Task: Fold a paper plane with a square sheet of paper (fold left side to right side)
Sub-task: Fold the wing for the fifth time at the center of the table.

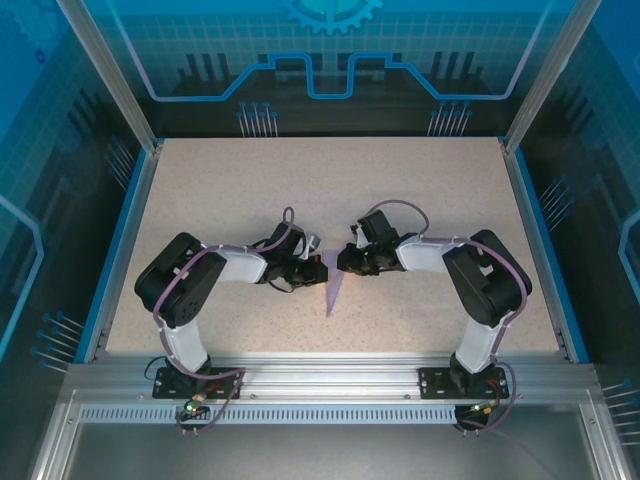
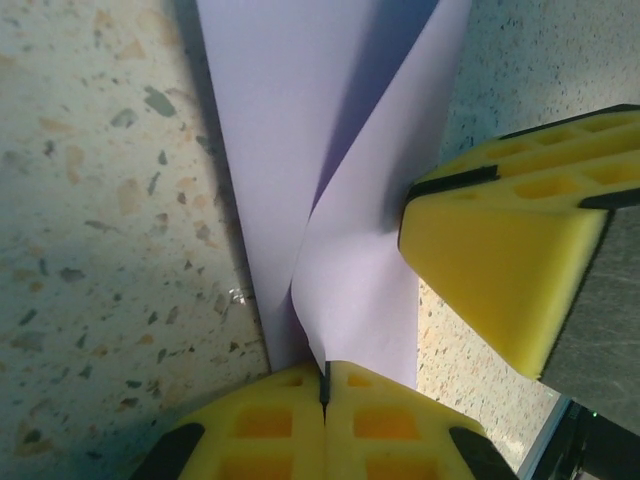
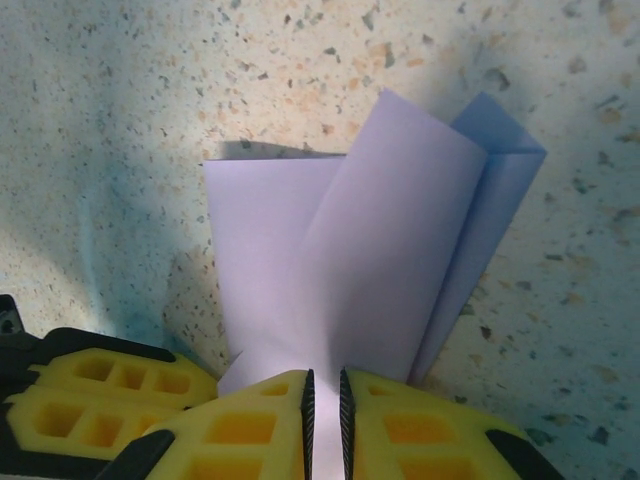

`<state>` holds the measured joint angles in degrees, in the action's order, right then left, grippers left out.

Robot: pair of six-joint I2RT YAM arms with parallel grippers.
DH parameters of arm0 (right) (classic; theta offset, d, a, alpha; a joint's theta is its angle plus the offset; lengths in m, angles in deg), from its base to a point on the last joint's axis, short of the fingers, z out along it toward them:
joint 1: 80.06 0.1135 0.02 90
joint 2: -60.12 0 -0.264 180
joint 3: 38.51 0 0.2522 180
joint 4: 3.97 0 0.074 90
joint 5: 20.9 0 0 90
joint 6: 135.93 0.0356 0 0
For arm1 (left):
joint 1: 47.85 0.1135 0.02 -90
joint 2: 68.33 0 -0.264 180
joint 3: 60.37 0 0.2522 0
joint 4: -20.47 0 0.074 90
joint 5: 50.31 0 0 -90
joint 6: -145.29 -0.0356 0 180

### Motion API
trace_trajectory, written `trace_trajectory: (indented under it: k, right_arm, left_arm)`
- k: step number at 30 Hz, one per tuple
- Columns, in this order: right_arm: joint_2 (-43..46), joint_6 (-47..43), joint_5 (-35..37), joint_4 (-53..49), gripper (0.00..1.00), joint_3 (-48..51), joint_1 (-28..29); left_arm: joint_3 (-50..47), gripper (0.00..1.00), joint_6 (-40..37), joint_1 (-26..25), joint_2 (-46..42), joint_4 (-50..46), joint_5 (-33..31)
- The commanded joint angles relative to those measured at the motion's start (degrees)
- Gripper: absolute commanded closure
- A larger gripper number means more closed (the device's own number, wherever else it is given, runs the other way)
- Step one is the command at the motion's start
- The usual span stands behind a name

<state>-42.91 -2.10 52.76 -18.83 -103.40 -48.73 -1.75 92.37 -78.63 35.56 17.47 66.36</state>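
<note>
Centre of frame barred by black left arm (image 1: 200, 275) and black right arm (image 1: 470, 265) over folded lavender paper sheet (image 1: 332, 292). Upper half of speckled beige tabletop (image 1: 330, 175) left free. Side edges bounded by blue rails (image 1: 120, 250).

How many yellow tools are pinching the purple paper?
1. The left tool is shut on the purple paper from the left. The right tool is part open around it on the right. Both are near the table's middle.

Speckled tabletop (image 1: 420, 190), blue patterned walls (image 1: 330, 60), aluminium frame (image 1: 330, 375)
</note>
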Motion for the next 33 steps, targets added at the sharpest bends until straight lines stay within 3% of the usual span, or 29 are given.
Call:
trace_trajectory:
  k: [1, 8, 13, 16, 18, 27, 33]
  right_arm:
    - [-1.83, -0.77, 0.97, -2.68, 0.83, -1.18, -0.15]
    - [-2.59, 0.44, 2.36, -5.42, 0.83, 0.10, -0.57]
    - [-2.22, 0.80, 3.50, -6.62, 0.84, 2.50, -0.76]
    - [-2.51, 0.67, 3.59, -6.54, 0.84, 3.23, -0.92]
    - [-2.50, 0.55, 3.59, -6.46, 0.86, 3.40, -1.00]
    - [-2.30, 0.08, 3.20, -6.53, 0.87, 3.15, -1.01]
    - [-2.29, -0.11, 3.17, -6.63, 0.87, 3.14, -0.97]
  left_arm:
    - [0.28, 0.99, -1.66, 0.48, 2.52, -3.10, -4.88]
    - [0.15, 0.95, -1.31, 0.49, 0.62, -3.63, -4.25]
    - [0.78, 0.78, -2.44, 0.51, -6.35, -7.88, -4.52]
    - [0.89, 0.58, -3.01, 0.53, -11.09, -11.30, -4.42]
    - [0.19, 0.52, -2.98, 0.54, -14.26, -13.50, -4.21]
    - [-6.19, 0.49, -2.67, -3.92, -27.36, -20.09, -2.56]
    - [-5.36, 0.49, -2.75, -8.49, -27.23, -23.40, -3.24]
